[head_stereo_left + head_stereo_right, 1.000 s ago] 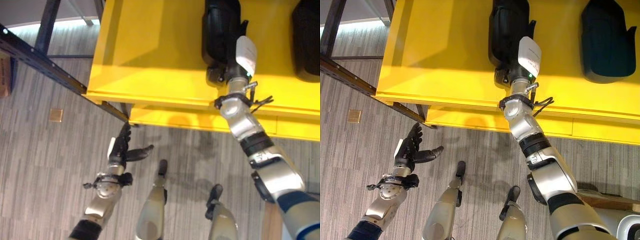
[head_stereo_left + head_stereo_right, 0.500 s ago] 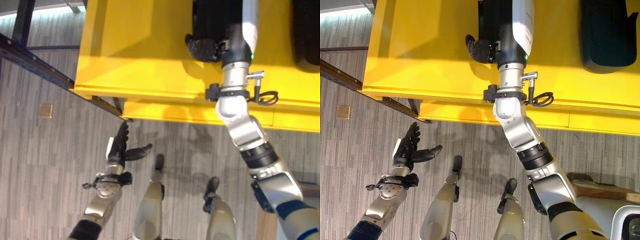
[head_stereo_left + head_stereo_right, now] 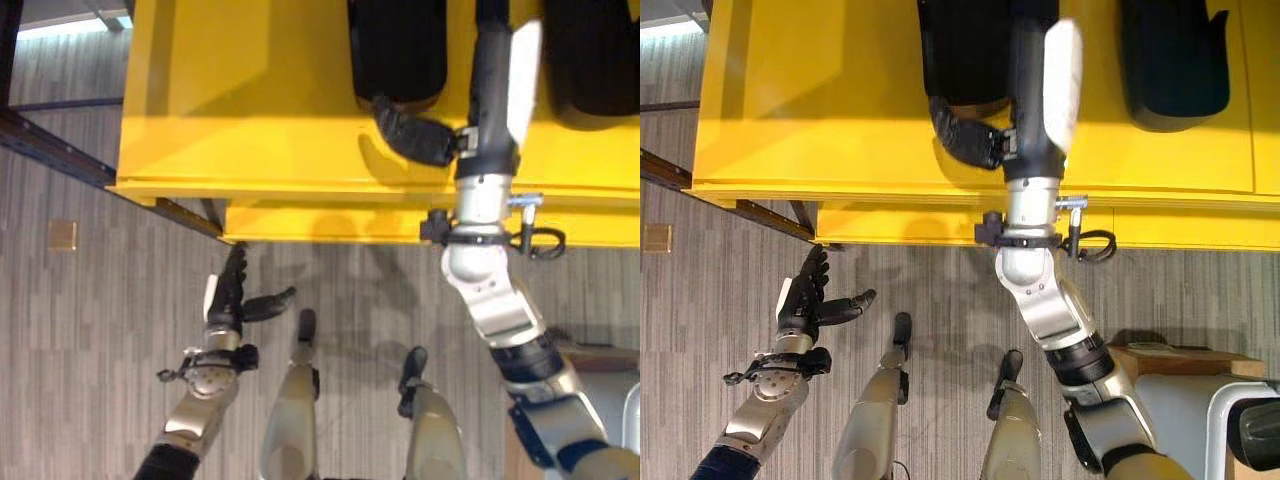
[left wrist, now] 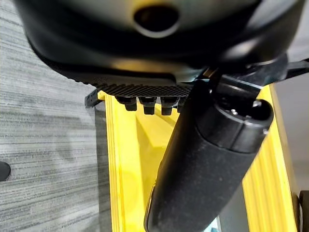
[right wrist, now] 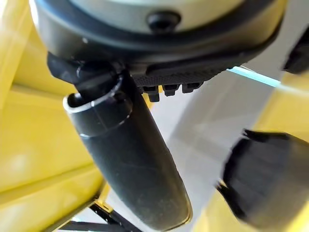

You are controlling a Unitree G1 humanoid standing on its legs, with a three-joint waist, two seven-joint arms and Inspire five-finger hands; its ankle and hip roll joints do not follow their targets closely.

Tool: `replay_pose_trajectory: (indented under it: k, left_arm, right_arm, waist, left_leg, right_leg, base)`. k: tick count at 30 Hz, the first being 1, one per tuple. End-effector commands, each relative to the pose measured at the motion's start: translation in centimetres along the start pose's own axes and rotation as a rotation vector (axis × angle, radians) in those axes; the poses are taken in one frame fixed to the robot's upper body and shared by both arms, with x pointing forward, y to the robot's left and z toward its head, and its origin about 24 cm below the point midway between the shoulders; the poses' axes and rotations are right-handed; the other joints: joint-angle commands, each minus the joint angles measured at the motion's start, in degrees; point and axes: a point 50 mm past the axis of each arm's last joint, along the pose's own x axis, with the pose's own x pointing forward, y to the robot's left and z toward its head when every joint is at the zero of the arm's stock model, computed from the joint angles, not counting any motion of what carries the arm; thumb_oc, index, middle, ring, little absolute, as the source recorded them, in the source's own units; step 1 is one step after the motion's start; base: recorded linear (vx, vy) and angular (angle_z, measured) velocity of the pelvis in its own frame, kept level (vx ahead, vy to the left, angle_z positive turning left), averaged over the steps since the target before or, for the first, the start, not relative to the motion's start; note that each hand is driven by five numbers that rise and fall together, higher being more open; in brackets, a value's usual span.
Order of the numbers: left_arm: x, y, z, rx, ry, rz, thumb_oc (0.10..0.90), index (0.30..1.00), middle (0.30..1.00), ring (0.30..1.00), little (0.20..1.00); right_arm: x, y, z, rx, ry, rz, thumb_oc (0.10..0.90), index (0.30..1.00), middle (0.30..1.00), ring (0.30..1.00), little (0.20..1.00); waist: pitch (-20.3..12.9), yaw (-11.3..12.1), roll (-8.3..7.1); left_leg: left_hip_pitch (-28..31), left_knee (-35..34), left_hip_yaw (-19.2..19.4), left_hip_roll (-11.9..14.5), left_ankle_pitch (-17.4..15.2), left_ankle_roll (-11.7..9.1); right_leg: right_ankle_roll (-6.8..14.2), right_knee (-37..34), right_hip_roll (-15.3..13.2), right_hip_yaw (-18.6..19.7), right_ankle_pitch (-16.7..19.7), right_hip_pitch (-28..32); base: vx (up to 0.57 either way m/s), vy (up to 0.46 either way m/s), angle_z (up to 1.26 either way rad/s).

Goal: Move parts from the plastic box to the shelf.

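Two black moulded parts lie on the yellow shelf: one part beside my right hand, the other part further right. My right hand hovers over the shelf near its front edge, open, with its thumb spread toward the nearer part and nothing in its grasp. In the right wrist view the straight fingers point past a blurred black part. My left hand hangs low over the floor, open and empty.
A lower yellow ledge juts out under the shelf's front edge. A dark metal rail runs diagonally at the left. A wooden board and a pale box corner sit at the lower right.
My right hand has let go of the nearer black part and drawn back toward the shelf's front edge. The whole picture has shifted, so the camera moved. The left hand holds its pose.
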Motion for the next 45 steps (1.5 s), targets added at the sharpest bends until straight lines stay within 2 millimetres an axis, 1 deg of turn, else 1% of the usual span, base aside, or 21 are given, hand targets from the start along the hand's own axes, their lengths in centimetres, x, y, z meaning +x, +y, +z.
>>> replay_pose_trajectory:
  k: [1,3,4,6,8,9,11,12,14,16,17,18,19,20,26,29,34,36,40,43,45]
  left_arm:
    - [-0.7,0.8,2.0,0.02,-0.133,-0.002,0.9,1.0,1.0,1.0,1.0]
    - [-0.9,0.8,1.7,0.016,-0.125,-0.013,0.9,1.0,1.0,1.0,1.0]
    - [-1.0,0.8,1.6,0.016,-0.123,-0.014,0.9,1.0,1.0,1.0,1.0]
    - [-1.3,0.7,0.9,0.016,-0.098,-0.032,0.9,1.0,1.0,1.0,1.0]
    - [-1.4,0.7,0.6,0.021,-0.086,-0.036,0.9,1.0,1.0,1.0,1.0]
    - [-1.7,0.9,0.2,0.018,-0.071,-0.041,0.9,1.0,1.0,1.0,1.0]
    - [-1.9,1.0,0.0,0.021,-0.065,-0.044,0.9,1.0,1.0,1.0,1.0]
    - [-2.1,1.1,-0.4,0.015,-0.053,-0.051,0.9,1.0,1.0,1.0,1.0]
    - [-2.3,1.2,-0.5,0.016,-0.048,-0.055,0.9,1.0,1.0,1.0,1.0]
    - [-2.8,1.4,-1.3,0.008,-0.017,-0.056,0.9,1.0,1.0,1.0,1.0]
    - [-2.8,1.3,-1.4,0.008,-0.016,-0.057,0.9,1.0,1.0,1.0,1.0]
    - [-3.0,1.5,-1.8,0.009,0.003,-0.054,0.9,1.0,1.0,1.0,1.0]
    - [-3.1,1.5,-1.8,0.009,0.004,-0.055,0.9,1.0,1.0,1.0,1.0]
    - [-3.4,1.5,-2.2,0.006,0.02,-0.057,0.9,1.0,1.0,1.0,1.0]
    - [-4.3,1.6,-3.2,-0.003,0.065,-0.058,0.9,1.0,1.0,1.0,1.0]
    - [-4.5,1.5,-3.6,-0.012,0.081,-0.056,0.9,1.0,1.0,1.0,1.0]
    - [-5.1,1.3,-4.2,-0.048,0.109,-0.046,0.9,1.0,1.0,1.0,1.0]
    - [-5.2,1.0,-4.4,-0.063,0.118,-0.05,0.9,1.0,1.0,1.0,1.0]
    - [-5.4,0.6,-4.7,-0.079,0.129,-0.055,0.9,1.0,1.0,1.0,1.0]
    - [-5.5,0.6,-4.9,-0.085,0.137,-0.042,0.9,1.0,1.0,1.0,1.0]
    - [-5.3,0.5,-4.7,-0.078,0.124,-0.039,0.9,1.0,1.0,1.0,1.0]
  right_arm:
    - [0.5,-0.9,5.1,0.231,-0.27,-0.009,0.9,1.0,1.0,1.0,1.0]
    - [-1.4,-0.6,4.3,0.263,-0.219,0.063,0.9,1.0,1.0,1.0,1.0]
    - [-1.4,-0.6,4.3,0.264,-0.216,0.065,0.9,1.0,1.0,1.0,1.0]
    - [-3.0,-0.4,3.6,0.309,-0.169,0.151,0.9,1.0,1.0,1.0,1.0]
    - [-3.4,-0.4,3.4,0.32,-0.152,0.177,0.9,1.0,1.0,1.0,1.0]
    - [-4.5,-0.7,2.7,0.328,-0.107,0.213,0.9,1.0,1.0,1.0,1.0]
    - [-4.9,-0.9,2.5,0.334,-0.09,0.225,0.9,1.0,1.0,1.0,1.0]
    - [-5.7,-1.0,1.9,0.316,-0.055,0.27,0.9,1.0,1.0,1.0,1.0]
    - [-6.1,-1.3,1.6,0.315,-0.038,0.278,0.9,1.0,1.0,1.0,1.0]
    - [-7.4,-1.9,0.6,0.305,0.031,0.314,0.9,1.0,1.0,1.0,1.0]
    - [-7.5,-1.9,0.6,0.305,0.033,0.315,0.9,1.0,1.0,1.0,1.0]
    - [-8.5,-2.2,-0.3,0.29,0.096,0.348,0.9,1.0,1.0,1.0,1.0]
    - [-8.6,-2.3,-0.3,0.29,0.098,0.348,0.9,1.0,1.0,1.0,1.0]
    - [-9.8,-2.7,-1.0,0.273,0.157,0.372,0.9,1.0,1.0,1.0,1.0]
    - [-12.9,-3.8,-2.8,0.274,0.335,0.418,0.9,1.0,1.0,1.0,1.0]
    - [-13.6,-4.1,-3.1,0.29,0.378,0.415,0.9,1.0,1.0,1.0,1.0]
    - [-14.0,-4.0,-3.4,0.313,0.402,0.425,0.9,1.0,1.0,1.0,1.0]
    - [-14.0,-4.0,-3.3,0.315,0.398,0.435,0.9,1.0,1.0,1.0,1.0]
    - [-14.0,-4.1,-3.2,0.327,0.394,0.438,0.9,1.0,1.0,1.0,1.0]
    - [-13.8,-4.0,-3.0,0.337,0.377,0.436,0.9,1.0,1.0,1.0,1.0]
    - [-13.6,-3.6,-3.1,0.346,0.369,0.446,0.9,1.0,1.0,1.0,1.0]
  waist:
    - [-6.1,-0.7,-2.24]
    - [-7.1,-1.5,-2.45]
    - [-7.1,-1.4,-2.41]
    - [-8.5,-2.3,-2.81]
    - [-9.1,-2.6,-2.92]
    - [-10.4,-3.2,-2.9]
    - [-10.9,-3.4,-2.84]
    - [-12.3,-3.9,-2.74]
    - [-13.0,-4.0,-2.65]
    - [-15.1,-4.6,-2.4]
    - [-15.1,-4.6,-2.37]
    - [-16.5,-5.1,-2.33]
    - [-16.6,-5.1,-2.29]
    - [-18.0,-5.6,-2.26]
    - [-21.5,-7.0,-2.01]
    - [-22.3,-7.3,-1.8]
    - [-23.3,-7.7,-1.22]
    - [-23.6,-8.0,-0.67]
    - [-23.6,-8.3,0.16]
    - [-23.1,-7.9,0.37]
    - [-22.0,-7.0,-0.07]
  left_leg:
    - [2.6,0.3,4.0,2.4,-1.1,0.0]
    - [4.3,-0.8,4.5,2.9,-0.7,-0.2]
    - [4.6,-1.0,4.6,2.9,-0.6,-0.2]
    - [6.8,-2.7,5.6,3.5,-0.1,-0.5]
    - [7.8,-3.7,5.9,3.7,0.2,-0.6]
    - [9.8,-5.5,6.6,4.2,0.8,-0.9]
    - [10.8,-6.5,7.0,4.3,1.1,-1.0]
    - [12.3,-8.0,7.6,4.5,1.5,-1.2]
    - [13.5,-9.1,8.0,4.6,1.9,-1.4]
    - [15.6,-11.1,8.7,4.7,2.4,-1.7]
    - [15.8,-11.3,8.7,4.7,2.4,-1.7]
    - [16.8,-11.9,9.2,5.0,2.5,-1.9]
    - [16.8,-11.9,9.2,5.0,2.5,-1.9]
    - [17.6,-12.1,9.5,5.3,2.4,-2.1]
    - [19.9,-12.1,10.6,6.6,2.2,-2.7]
    - [20.9,-12.1,10.9,7.3,2.3,-2.8]
    - [22.7,-12.1,11.9,10.0,3.9,-3.4]
    - [23.1,-12.1,11.8,11.9,6.0,-4.3]
    - [23.4,-12.1,10.9,14.1,9.2,-5.0]
    - [23.2,-11.8,8.1,14.0,10.6,-4.3]
    - [21.4,-9.2,2.7,11.2,10.1,-2.9]
  right_leg:
    - [-2.4,0.3,1.6,2.2,1.1,2.4]
    - [-2.2,-1.2,1.9,2.5,1.6,3.5]
    - [-2.2,-1.4,2.0,2.5,1.7,3.8]
    - [-1.9,-3.3,2.4,2.8,2.3,5.4]
    - [-1.8,-4.3,2.6,2.9,2.5,6.2]
    - [-1.5,-6.4,3.0,3.1,3.1,7.9]
    - [-1.4,-7.4,3.1,3.1,3.3,8.8]
    - [-1.1,-8.8,3.2,3.1,3.6,10.1]
    - [-1.0,-9.9,3.4,3.1,3.9,11.2]
    - [-0.6,-11.2,3.6,3.1,4.2,12.9]
    - [-0.6,-11.3,3.6,3.1,4.3,13.0]
    - [-0.5,-12.2,3.7,3.1,4.5,14.1]
    - [-0.5,-12.3,3.8,3.1,4.6,14.2]
    - [-0.4,-13.2,3.9,3.0,4.7,15.3]
    - [-0.5,-14.3,4.8,3.5,4.5,17.5]
    - [-0.9,-14.4,5.4,4.1,4.0,18.1]
    - [-2.7,-14.0,8.4,7.2,2.7,18.3]
    - [-3.9,-14.2,10.4,7.9,2.2,18.8]
    - [-5.4,-14.7,13.0,8.8,1.9,19.5]
    - [-6.3,-15.1,14.3,10.3,1.8,19.4]
    - [-6.9,-15.3,14.5,11.5,2.1,19.3]
  base:
    - [0.0,-0.004,-0.15]
    - [0.0,-0.003,-0.16]
    - [0.02,0.008,-0.11]
    - [0.03,0.009,-0.12]
    - [0.04,0.0,-0.21]
    - [0.06,-0.003,-0.26]
    - [0.04,0.004,-0.26]
    - [0.03,0.012,-0.18]
    - [0.04,0.009,-0.06]
    - [0.05,0.006,-0.07]
    - [0.04,0.001,-0.12]
    - [0.01,-0.005,-0.11]
    - [0.0,0.0,0.0]
    - [0.02,-0.017,-0.03]
    - [0.0,-0.035,-0.05]
    - [-0.01,-0.054,-0.12]
    - [-0.06,-0.126,-0.38]
    - [-0.06,-0.196,-0.26]
    - [-0.04,-0.179,-0.08]
    - [-0.05,-0.147,-0.16]
    - [-0.08,-0.109,-0.36]
